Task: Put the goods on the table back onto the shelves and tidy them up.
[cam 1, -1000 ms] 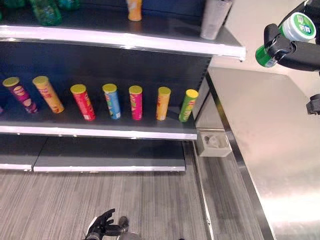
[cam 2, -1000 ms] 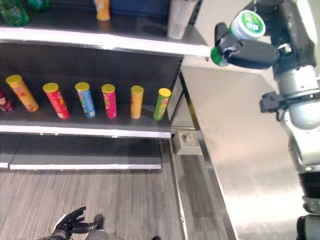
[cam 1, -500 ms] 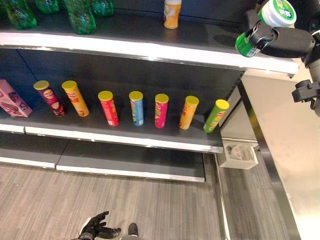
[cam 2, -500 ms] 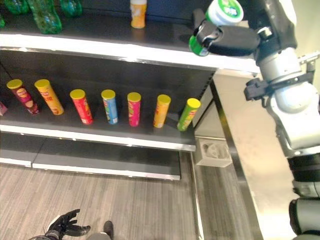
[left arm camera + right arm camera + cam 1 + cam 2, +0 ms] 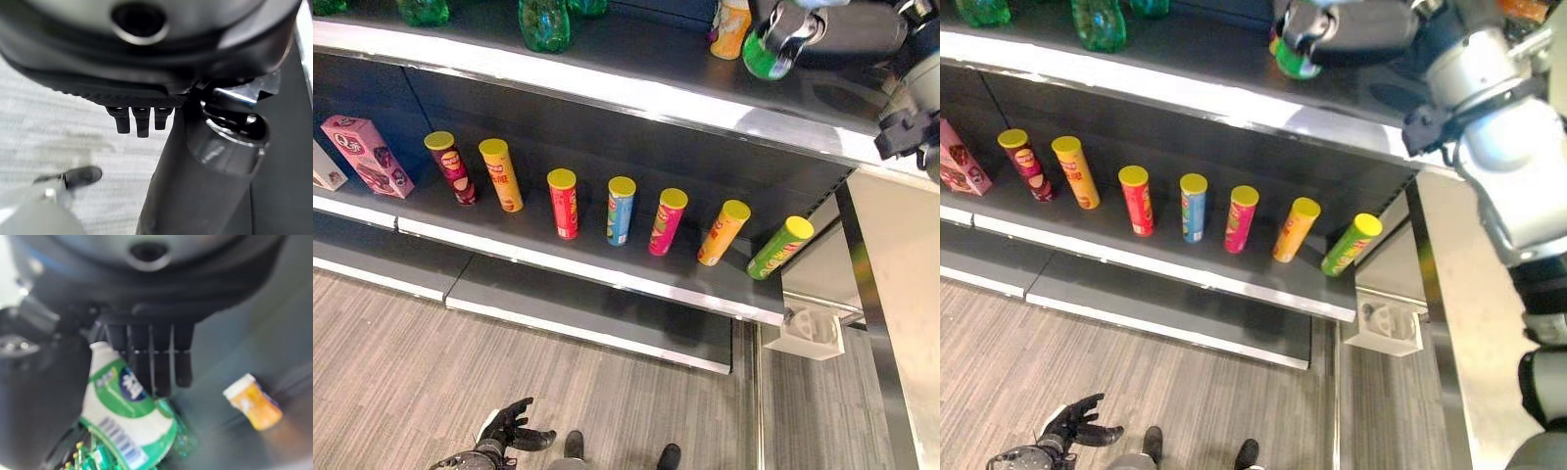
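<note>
Overhead, the dark metal shelving unit with bright silver front edges [image 5: 607,93] spans most of the head views, and beside it on the robot's right runs the brushed steel bench [image 5: 901,294]. On the middle shelf stands a row of tall tube-shaped snack cans with yellow lids [image 5: 621,210], all upright, with a green one at the right end [image 5: 780,248]; a pink carton [image 5: 367,157] sits at the left end. The upper shelf carries clear green plastic bottles [image 5: 544,22] and a small orange bottle with a white cap [image 5: 731,27]. The right hand [image 5: 1347,32] is over that upper shelf, just beside the orange bottle, its fingers curled round a green plastic bottle with a white and green label [image 5: 124,418]; the wrist view shows the fingers lying across the label with the thumb on the other side. The left hand [image 5: 509,431] hangs low over the grey wood-look floor [image 5: 411,372] with its fingers spread and nothing in it. Judged by its look, the held bottle is light to moderate in weight, its thin wall likely to give under a hard squeeze, and the glossy label may be slippery; a hold round the mid-body, as now, seems best, with the base set down flat in the gap near the orange bottle before letting go.
</note>
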Robot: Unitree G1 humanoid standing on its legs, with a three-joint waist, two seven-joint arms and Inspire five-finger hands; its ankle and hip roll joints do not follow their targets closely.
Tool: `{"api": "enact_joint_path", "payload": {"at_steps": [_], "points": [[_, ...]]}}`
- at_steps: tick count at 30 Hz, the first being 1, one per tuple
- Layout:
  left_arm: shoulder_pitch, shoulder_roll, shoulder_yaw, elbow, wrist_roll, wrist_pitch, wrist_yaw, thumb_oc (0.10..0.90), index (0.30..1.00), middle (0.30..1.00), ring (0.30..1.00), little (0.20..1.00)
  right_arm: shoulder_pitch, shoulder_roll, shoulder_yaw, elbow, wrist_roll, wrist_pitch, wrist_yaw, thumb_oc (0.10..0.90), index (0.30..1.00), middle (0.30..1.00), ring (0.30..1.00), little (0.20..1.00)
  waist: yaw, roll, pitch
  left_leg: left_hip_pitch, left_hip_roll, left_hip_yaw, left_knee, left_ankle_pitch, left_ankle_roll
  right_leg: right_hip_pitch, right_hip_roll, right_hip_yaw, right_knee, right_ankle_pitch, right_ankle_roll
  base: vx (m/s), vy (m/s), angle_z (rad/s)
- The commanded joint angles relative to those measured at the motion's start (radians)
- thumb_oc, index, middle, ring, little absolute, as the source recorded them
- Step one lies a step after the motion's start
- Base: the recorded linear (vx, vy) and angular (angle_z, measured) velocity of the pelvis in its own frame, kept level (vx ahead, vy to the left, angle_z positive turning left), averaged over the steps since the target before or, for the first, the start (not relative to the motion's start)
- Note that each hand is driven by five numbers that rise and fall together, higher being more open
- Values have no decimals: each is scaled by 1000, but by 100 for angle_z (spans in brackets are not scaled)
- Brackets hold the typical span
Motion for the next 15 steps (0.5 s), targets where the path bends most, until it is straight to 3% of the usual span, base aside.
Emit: {"api": "enact_joint_path", "payload": {"at_steps": [1,5,10,15], "points": [[2,77,-21,-24,-34,-44,22,800,900,900,900,900,-159,-19,35,88,46,-58,-52,400,300,300,300,300,38,-39,-110,-38,40,4,34,-74,-76,32,-69,-29,57,-119,78,29,-34,13],[14,76,-13,-5,-44,-43,29,800,900,900,900,900,-197,-6,78,145,44,-49,-50,400,300,300,300,300,57,-48,-110,-39,44,-7,35,-74,-79,44,-65,-49,54,-126,74,48,-56,11],[40,81,3,7,-55,-38,41,800,900,900,900,900,-195,72,68,299,21,-21,-74,400,300,300,300,300,108,-56,-93,-40,52,-32,11,-57,-87,54,-54,-90,56,-139,68,45,-53,18],[42,93,10,-6,-64,-42,49,800,900,900,900,900,-210,49,69,372,35,-17,-72,400,300,300,300,300,123,-65,-87,-61,55,-52,4,-45,-97,50,-49,-122,55,-139,67,11,-37,25]]}}
